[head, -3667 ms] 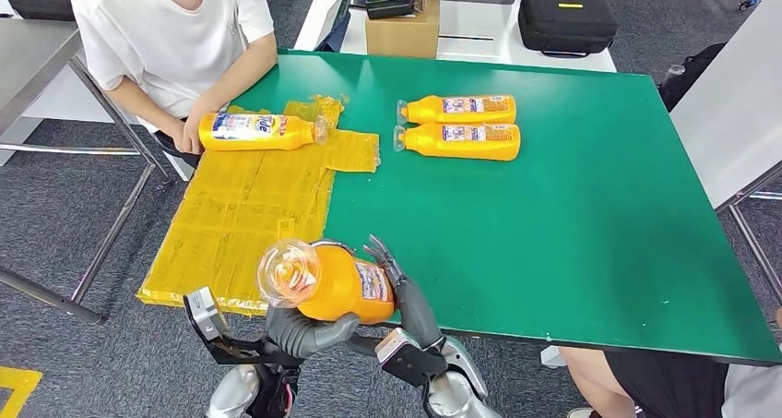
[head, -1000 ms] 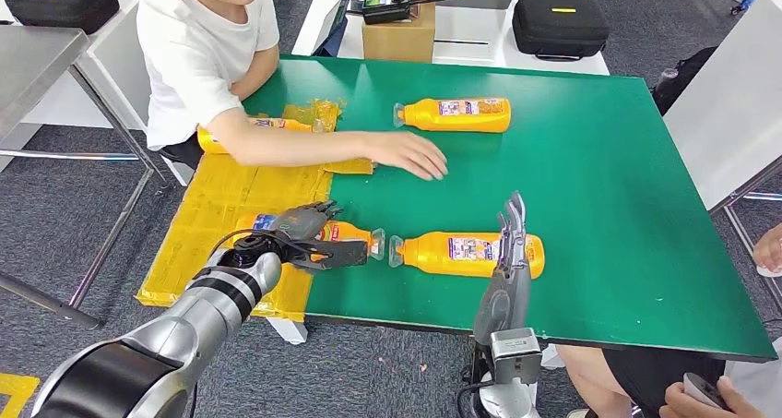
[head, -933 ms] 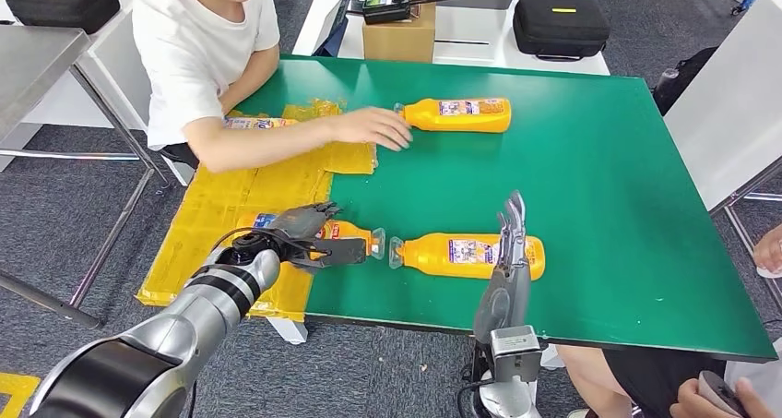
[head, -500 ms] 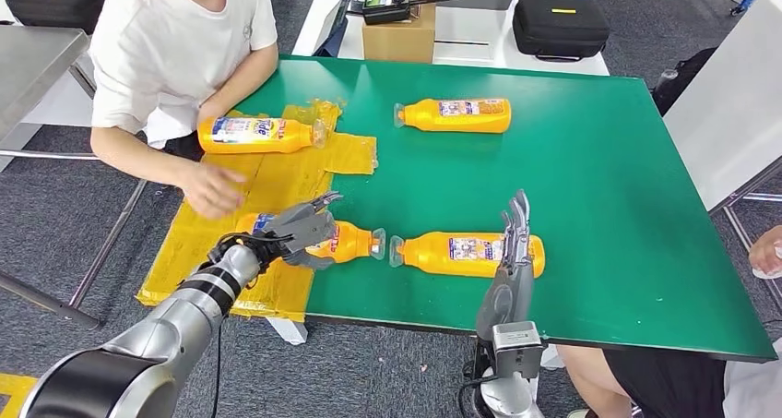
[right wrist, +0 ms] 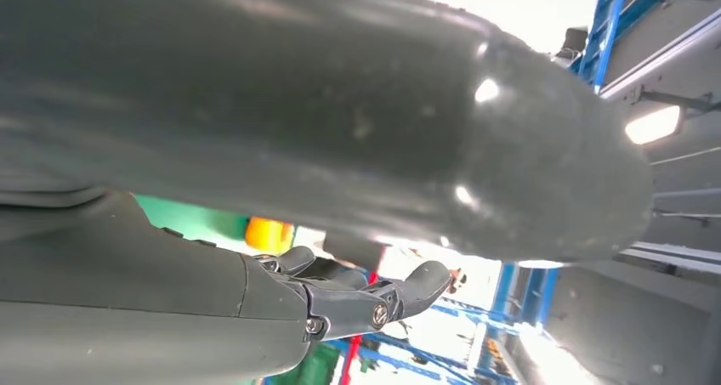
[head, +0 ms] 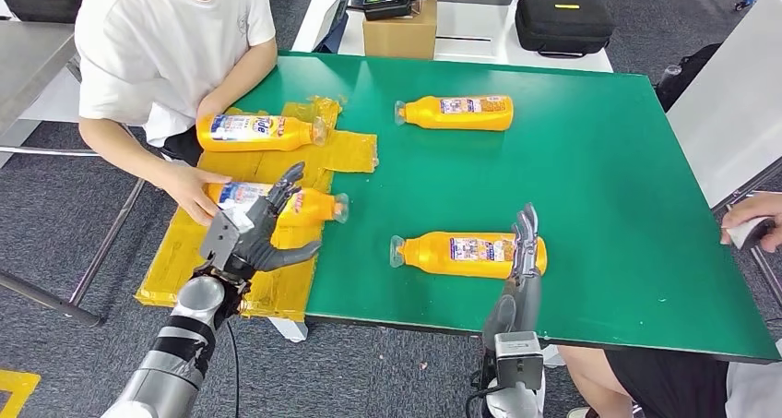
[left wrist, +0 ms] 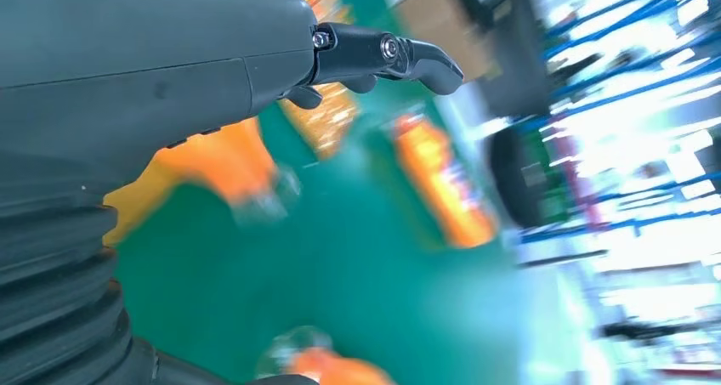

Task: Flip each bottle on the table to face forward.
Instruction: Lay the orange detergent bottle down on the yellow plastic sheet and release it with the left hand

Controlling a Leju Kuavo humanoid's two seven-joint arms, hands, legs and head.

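Four orange bottles lie on their sides on the green table (head: 599, 206). The far bottle (head: 456, 112) is alone near the back. The near bottle (head: 466, 253) lies by the front edge, and the right hand (head: 522, 252) stands next to its end with fingers straight, holding nothing. The left hand (head: 249, 233) is open over the yellow sheet (head: 231, 252). A person's hand (head: 194, 192) touches the middle bottle (head: 277, 202). The back left bottle (head: 258, 132) lies near the person

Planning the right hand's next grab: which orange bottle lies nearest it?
The bottle alone on the green table's near side, beside the right robot hand; the other three lie farther off.
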